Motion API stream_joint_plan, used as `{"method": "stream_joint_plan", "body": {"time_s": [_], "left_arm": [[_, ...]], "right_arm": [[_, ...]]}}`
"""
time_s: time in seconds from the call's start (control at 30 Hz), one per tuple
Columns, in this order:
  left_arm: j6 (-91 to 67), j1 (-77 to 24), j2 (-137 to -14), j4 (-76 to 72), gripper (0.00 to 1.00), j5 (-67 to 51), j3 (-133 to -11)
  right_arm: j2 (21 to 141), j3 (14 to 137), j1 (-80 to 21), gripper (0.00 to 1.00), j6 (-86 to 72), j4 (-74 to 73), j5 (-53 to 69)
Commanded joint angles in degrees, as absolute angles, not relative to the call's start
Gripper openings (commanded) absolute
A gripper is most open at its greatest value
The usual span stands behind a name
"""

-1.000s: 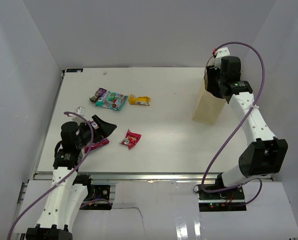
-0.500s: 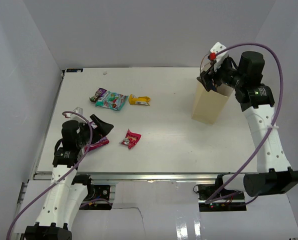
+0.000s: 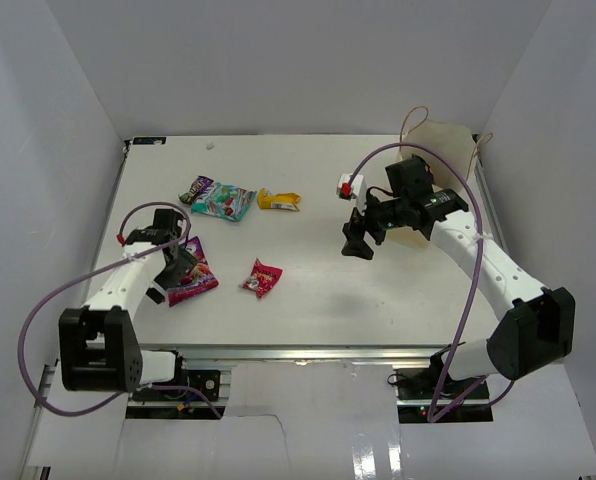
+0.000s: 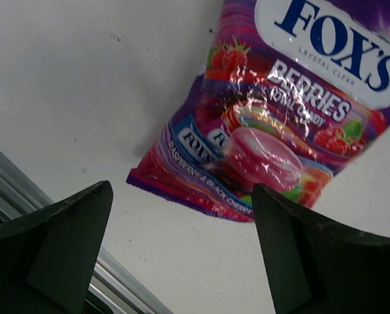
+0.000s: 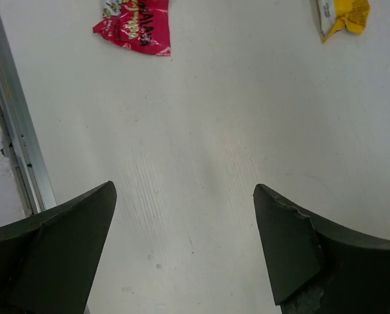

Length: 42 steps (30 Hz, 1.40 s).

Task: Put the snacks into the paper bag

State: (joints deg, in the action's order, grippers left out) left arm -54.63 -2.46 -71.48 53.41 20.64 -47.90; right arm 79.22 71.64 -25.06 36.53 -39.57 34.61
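The left gripper (image 3: pixel 178 264) is hovering wide open and empty over the magenta packet (image 4: pixel 280 131), so a pick is starting; next comes lowering and closing. The right gripper (image 3: pixel 358 243) is hanging open, holding nothing. Besides magenta, the red packet (image 3: pixel 263 277), yellow packet (image 3: pixel 279 200) and teal packet (image 3: pixel 223 202) are lying out: four, perhaps five. One paper bag (image 3: pixel 446 140) is standing far right.

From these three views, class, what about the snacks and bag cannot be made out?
- Tall tan kraft-paper bag: top view, contents unseen; partly behind right arm.
- Magenta pink foil packet: left wrist view, cropped by top and right edges.
- Small red foil packet, yellow foil packet: right wrist view, cropped by top edge.
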Motion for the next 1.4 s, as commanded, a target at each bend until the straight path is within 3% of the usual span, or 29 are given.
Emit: {"method": "stream_joint_plan", "body": {"time_s": [0.0, 0.13, 0.23, 0.33, 0.37, 0.47, 0.57, 0.7, 0.9, 1.03, 1.2, 1.37], "left_arm": [[-49.9, -1.9, -77.1, 53.4, 0.98, 29.1, -52.5], [-40.0, -0.4, -84.9, 46.9, 0.98, 25.0, -54.0], [-32.6, 2.4, -88.0, 39.9, 0.92, 15.2, -53.7], [-28.7, 3.5, -89.6, 35.8, 0.72, 6.9, -53.4], [-28.0, 3.6, -89.6, 35.3, 0.58, 5.3, -53.2], [-27.0, 3.8, -87.2, 33.5, 0.36, 1.1, -51.3], [-25.8, 3.8, -83.6, 31.6, 0.25, -4.0, -49.1], [-23.7, 3.8, -79.4, 28.2, 0.0, -14.0, -46.5], [-27.7, 3.7, -71.6, 16.9, 0.0, -42.1, -40.1], [-35.8, 3.4, -64.3, 3.5, 0.0, -56.5, -35.5], [-45.8, 1.2, -58.8, -8.1, 0.0, -60.1, -31.6], [-47.2, -3.8, -56.9, -8.3, 0.0, -57.8, -31.2]], "right_arm": [[78.2, 73.2, -25.1, 0.91, 31.5, -34.2, 32.1], [79.2, 72.0, -25.1, 0.91, 30.1, -32.6, 33.0], [78.8, 70.8, -25.1, 0.91, 30.0, -32.2, 33.3], [78.1, 70.0, -25.2, 0.91, 30.1, -32.3, 33.9], [78.0, 69.8, -25.1, 0.91, 30.4, -32.3, 34.1], [77.3, 69.2, -25.1, 0.9, 31.5, -33.3, 35.9], [77.3, 69.1, -25.2, 0.89, 33.5, -35.3, 39.6], [78.0, 69.5, -25.2, 0.87, 35.6, -36.9, 45.3], [81.6, 70.8, -27.3, 0.84, 31.8, -34.6, 51.3], [85.3, 70.1, -29.6, 0.85, 6.2, -22.7, 49.0], [89.2, 69.5, -34.0, 0.98, -20.8, -9.3, 43.7], [91.0, 70.6, -36.0, 0.94, -32.5, 0.0, 45.8]]}}
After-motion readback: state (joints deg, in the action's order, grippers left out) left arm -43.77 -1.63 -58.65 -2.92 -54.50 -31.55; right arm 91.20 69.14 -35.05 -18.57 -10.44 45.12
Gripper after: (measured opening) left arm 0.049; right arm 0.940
